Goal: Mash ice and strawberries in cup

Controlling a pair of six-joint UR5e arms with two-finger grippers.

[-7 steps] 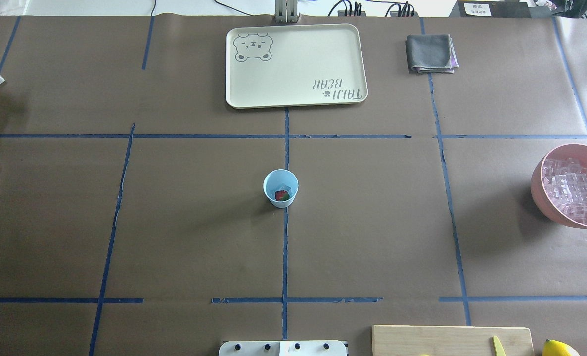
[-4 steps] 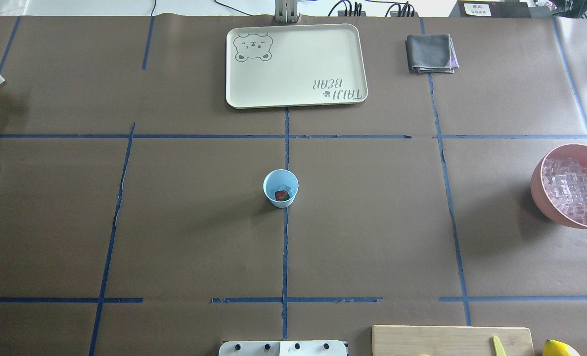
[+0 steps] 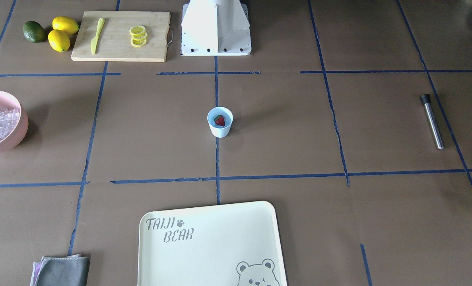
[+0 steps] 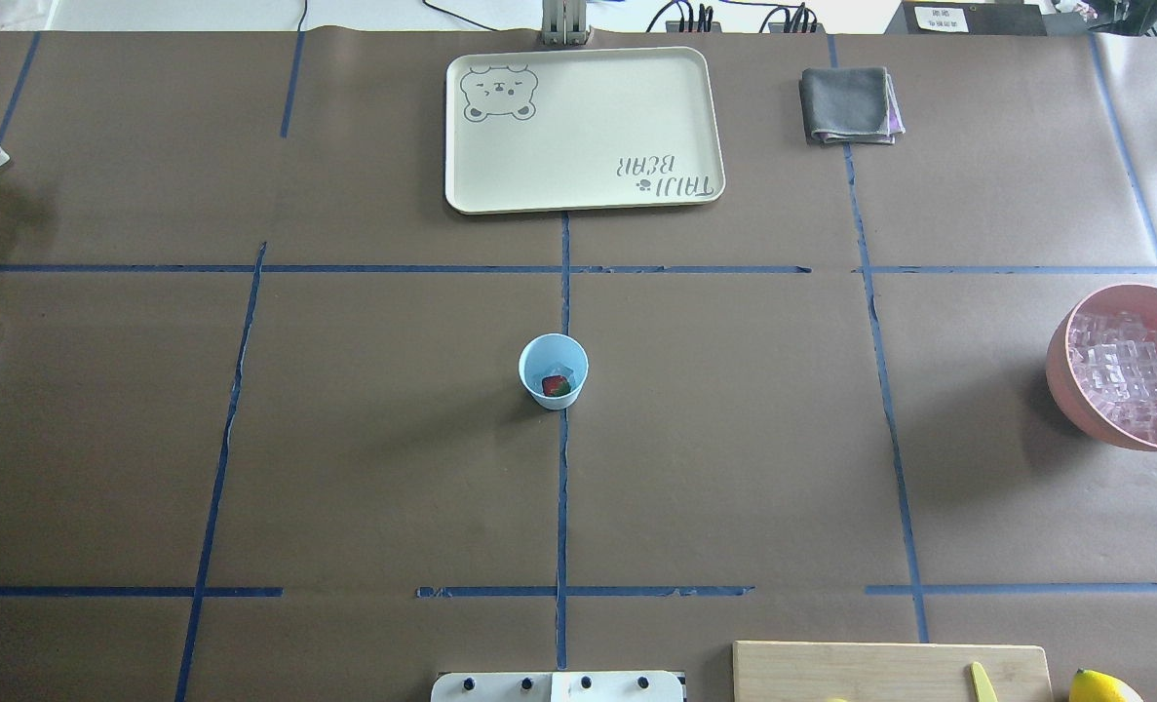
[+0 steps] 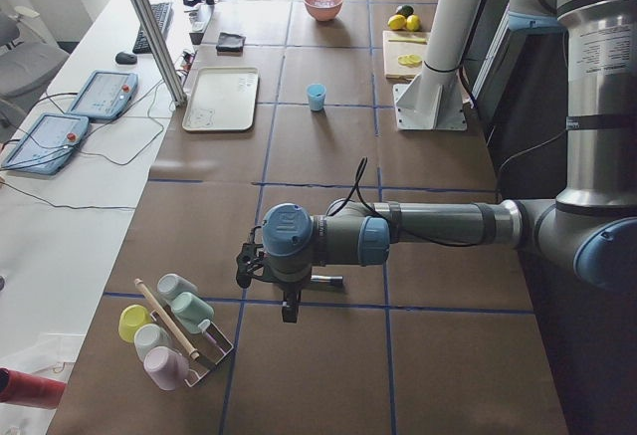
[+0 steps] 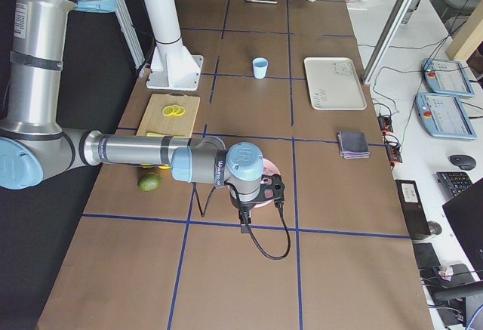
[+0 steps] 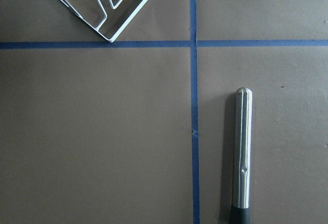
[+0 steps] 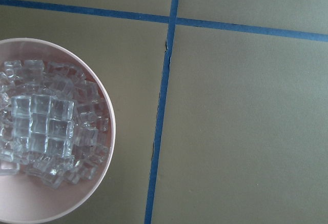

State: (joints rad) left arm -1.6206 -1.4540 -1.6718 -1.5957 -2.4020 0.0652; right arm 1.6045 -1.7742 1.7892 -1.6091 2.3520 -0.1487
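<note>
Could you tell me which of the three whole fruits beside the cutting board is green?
The dark green fruit farthest from the cutting board; the two lemons between them are yellow.

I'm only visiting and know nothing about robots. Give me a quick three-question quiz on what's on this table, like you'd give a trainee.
1. True or false: the strawberry sits inside the cup.
2. Fill the blank: the pink bowl is heaped with ____.
3. How does the steel rod lie?
A) upright in the cup
B) flat on its side, well apart from the cup
C) leaning against the cup

Key: 1 true. 2 ice cubes. 3 B.
</note>
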